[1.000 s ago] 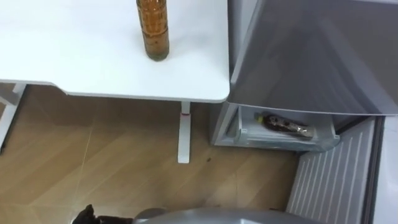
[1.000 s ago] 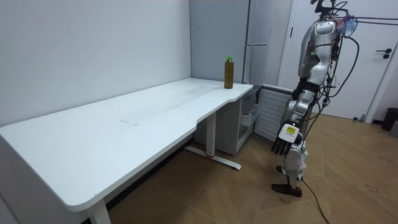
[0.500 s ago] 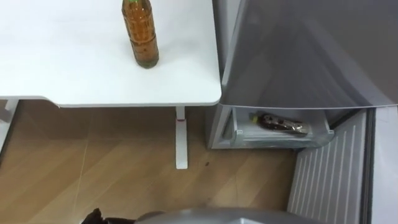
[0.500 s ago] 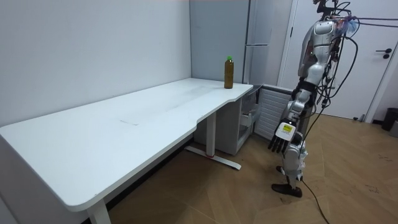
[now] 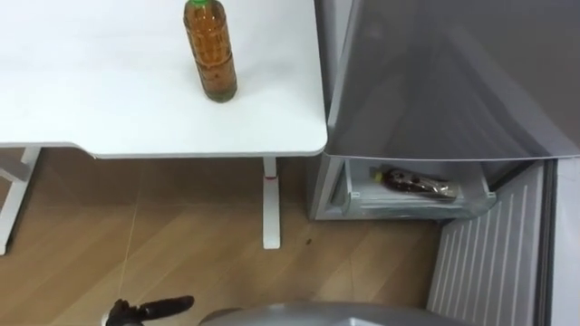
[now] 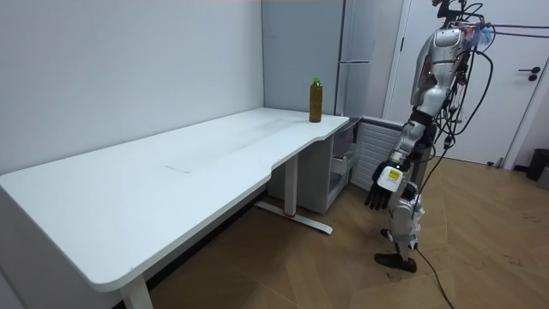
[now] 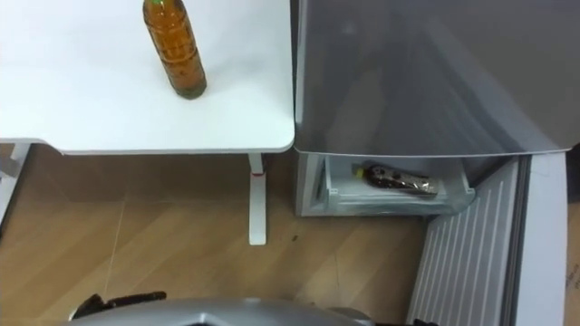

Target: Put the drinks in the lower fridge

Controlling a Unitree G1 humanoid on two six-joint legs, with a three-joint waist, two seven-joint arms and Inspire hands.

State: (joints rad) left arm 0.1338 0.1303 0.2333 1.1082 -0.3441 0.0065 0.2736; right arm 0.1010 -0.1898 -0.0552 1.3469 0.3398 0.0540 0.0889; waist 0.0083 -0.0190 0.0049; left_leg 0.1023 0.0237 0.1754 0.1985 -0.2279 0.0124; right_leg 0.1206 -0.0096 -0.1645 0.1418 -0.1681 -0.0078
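Drink bottle, amber with a green cap, stands upright on a white table, near the table's corner beside the fridge. No hand touches it. The fridge's lower section is open, its door swung out toward the robot's right. Inside, a pulled-out drawer already holds a dark bottle lying on its side. The robot stands upright on the wood floor, facing the table end and the fridge, a little way back from both. Its left hand shows low at the bottom edge of the eye views, well apart from the drink bottle, fingers straight and spread, holding nothing. The room view shows that hand hanging low in front of the robot's legs. With one drink stored and one on the table, the step in hand appears to be the approach to fetch the second. The next move likely calls for stepping closer, since the drink bottle looks out of arm's reach, then raising the hand to table height and closing it around the body of the bottle without tipping it.
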